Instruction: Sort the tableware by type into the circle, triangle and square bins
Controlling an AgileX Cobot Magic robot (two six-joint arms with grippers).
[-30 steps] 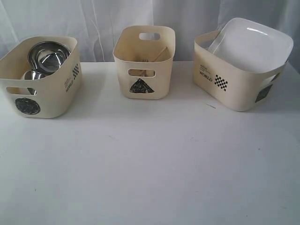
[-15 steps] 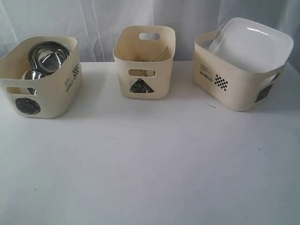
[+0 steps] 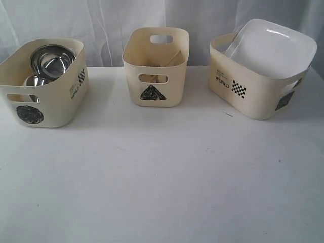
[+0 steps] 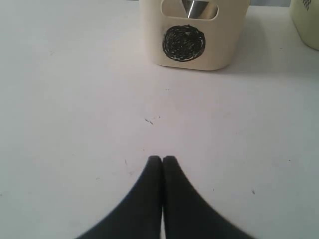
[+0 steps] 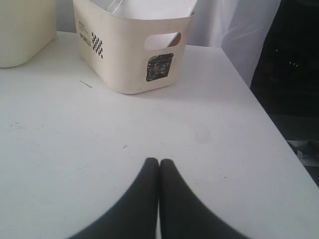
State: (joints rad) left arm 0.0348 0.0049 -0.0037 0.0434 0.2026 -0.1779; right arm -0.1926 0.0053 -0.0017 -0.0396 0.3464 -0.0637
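Three cream bins stand in a row at the back of the white table. The circle bin (image 3: 48,96) on the left holds a steel bowl (image 3: 50,62) and a steel mug (image 3: 34,81). The triangle bin (image 3: 154,76) in the middle shows wooden chopsticks (image 3: 172,58) inside. A large white squarish plate (image 3: 271,48) leans in the square bin (image 3: 253,88) on the right. My left gripper (image 4: 162,159) is shut and empty, facing the circle bin (image 4: 194,47). My right gripper (image 5: 159,161) is shut and empty, short of the square bin (image 5: 132,55). Neither gripper shows in the exterior view.
The table's right edge (image 5: 279,134) drops off beside the square bin, with dark floor beyond. A white curtain (image 3: 111,20) hangs behind the bins. The triangle bin's corner (image 5: 20,35) stands apart from the square bin.
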